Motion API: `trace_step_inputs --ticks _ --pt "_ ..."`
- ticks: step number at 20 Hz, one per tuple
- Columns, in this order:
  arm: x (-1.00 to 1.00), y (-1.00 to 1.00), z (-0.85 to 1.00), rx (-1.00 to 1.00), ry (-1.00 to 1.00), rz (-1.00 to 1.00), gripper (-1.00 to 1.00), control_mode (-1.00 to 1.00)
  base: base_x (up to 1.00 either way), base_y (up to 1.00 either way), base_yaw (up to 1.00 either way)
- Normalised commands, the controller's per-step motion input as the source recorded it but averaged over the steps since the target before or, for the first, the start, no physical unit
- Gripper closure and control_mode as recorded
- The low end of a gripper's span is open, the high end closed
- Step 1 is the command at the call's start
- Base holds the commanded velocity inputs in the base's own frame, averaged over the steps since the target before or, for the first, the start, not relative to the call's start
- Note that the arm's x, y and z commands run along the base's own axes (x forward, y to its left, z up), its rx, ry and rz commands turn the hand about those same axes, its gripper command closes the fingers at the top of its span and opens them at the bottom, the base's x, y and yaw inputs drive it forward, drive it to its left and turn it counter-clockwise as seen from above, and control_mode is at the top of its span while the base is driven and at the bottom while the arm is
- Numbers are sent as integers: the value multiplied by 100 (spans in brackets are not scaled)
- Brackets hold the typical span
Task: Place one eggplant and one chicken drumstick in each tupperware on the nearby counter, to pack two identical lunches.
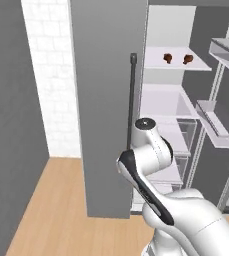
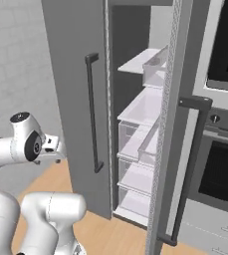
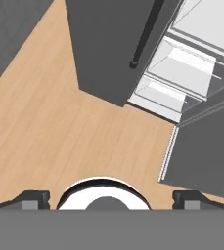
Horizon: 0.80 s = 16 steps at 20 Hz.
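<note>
Your gripper point(image 3: 108, 199) is spread wide, holding nothing, above bare wood floor point(image 3: 59, 132). Fridge door point(image 1: 106, 100) edge just ahead; two drumsticks point(image 1: 168, 58) on upper shelf point(image 1: 156, 65).

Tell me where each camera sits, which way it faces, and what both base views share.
Left base view: behind the arm's left, facing the open fridge; two drumsticks on its upper shelf; the arm rises lower right.
Right base view: behind the arm's right, facing the fridge beside the oven; the arm is lower left.
Hand view: on the hand, looking down at the wooden floor; the open claw at bottom.
Shared: the fridge door handle.
</note>
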Motion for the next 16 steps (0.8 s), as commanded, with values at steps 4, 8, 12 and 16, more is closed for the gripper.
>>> trace_step_inputs --ticks 4,8,12,16 --pt "0 0 0 0 0 0 -100 100 14 -6 -40" --pt "0 0 0 0 0 0 -100 100 72 35 -45" --pt "0 0 0 0 0 0 -100 100 100 41 -35" --pt "0 0 0 0 0 0 -100 100 49 -5 -39"
